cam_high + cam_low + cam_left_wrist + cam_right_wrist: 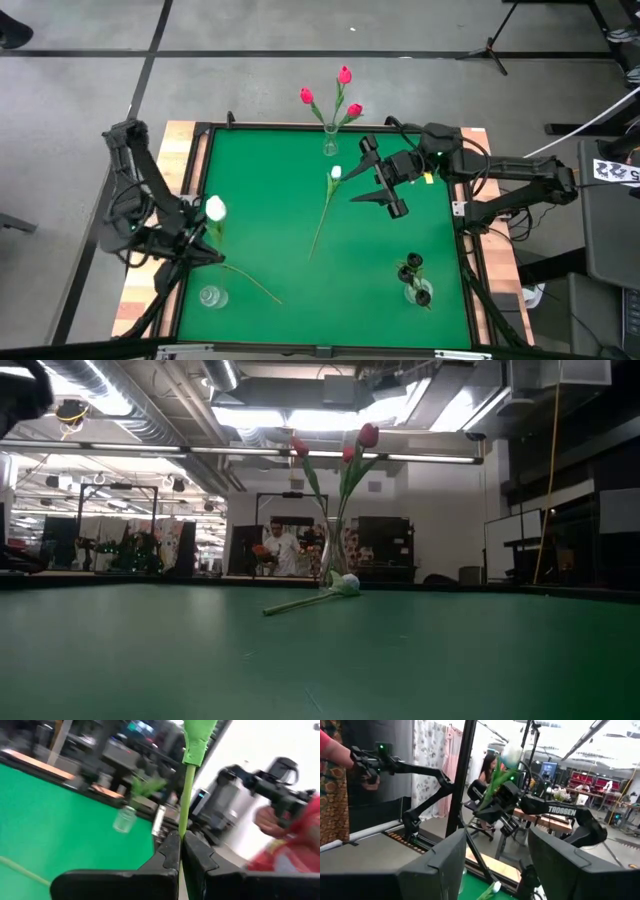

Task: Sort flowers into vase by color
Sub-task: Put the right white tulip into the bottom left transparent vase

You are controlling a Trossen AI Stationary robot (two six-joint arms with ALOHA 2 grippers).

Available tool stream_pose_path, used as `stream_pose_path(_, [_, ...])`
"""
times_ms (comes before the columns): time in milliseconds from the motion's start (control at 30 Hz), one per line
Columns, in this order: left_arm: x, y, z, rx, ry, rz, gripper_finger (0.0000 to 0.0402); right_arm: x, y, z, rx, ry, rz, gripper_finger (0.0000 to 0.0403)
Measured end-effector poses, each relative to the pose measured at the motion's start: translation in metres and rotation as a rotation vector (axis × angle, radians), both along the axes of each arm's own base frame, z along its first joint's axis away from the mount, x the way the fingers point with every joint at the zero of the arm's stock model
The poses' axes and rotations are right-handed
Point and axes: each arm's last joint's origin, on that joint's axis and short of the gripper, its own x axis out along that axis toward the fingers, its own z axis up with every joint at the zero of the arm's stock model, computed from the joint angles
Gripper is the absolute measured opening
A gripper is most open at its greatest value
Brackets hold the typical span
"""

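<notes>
the left pincer [205, 232] is at the left edge of the green counter [280, 240] and it is closed on the thin green stem of a white tulip [215, 208]. in the left wrist view the stem [186, 805] goes up between the two dark fingers [170, 851], which press on it from both sides. the white bud is just above this pincer in the high view. in front of this pincer, near the counter corner, stands an empty glass vase [210, 296], and the lower part of the held stem [252, 281] trails down beside it.

the right pincer [375, 175] is over the back right part of the counter, with its fingers spread wide and nothing between them. in the right wrist view the two fingers [445, 865] stand well apart. a second white tulip [335, 174] lies flat on the counter just beside this pincer, with its stem running away toward the middle of the counter. behind this pincer, at the back edge, a glass vase [330, 140] holds three pink-red tulips [344, 75] upright. toward the front right corner, another vase [418, 290] holds black tulips [412, 264].

in the right wrist view the word "trossen" [562, 810] can be read in white letters on the other arm. in the high view a white label [614, 171] lies to the right of the counter, and its writing is large and dark.
</notes>
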Motion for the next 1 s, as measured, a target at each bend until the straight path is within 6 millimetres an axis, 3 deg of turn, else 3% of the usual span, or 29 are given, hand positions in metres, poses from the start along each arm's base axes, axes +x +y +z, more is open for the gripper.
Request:
stream_pose_path(200, [-0.027, -0.008, 0.0, 0.001, -0.028, 0.154, 0.0001, 0.0, 0.0, 0.0, -0.019, -0.012, -0.02, 0.0214])
stream_pose_path(567, [-0.062, -0.03, -0.011, -0.015, -0.045, 0.144, 0.0, 0.001, -0.001, 0.0, -0.035, -0.021, -0.052, 0.0214])
stream_pose_path(733, [-0.066, -0.032, -0.017, 0.021, -0.048, 0.122, 0.0, 0.001, -0.001, 0.0, -0.034, -0.021, -0.059, 0.0214])
stream_pose_path(1000, [-0.061, -0.032, -0.048, 0.103, -0.054, 0.147, 0.0, 0.001, -0.002, 0.0, -0.033, -0.021, -0.067, 0.0214])
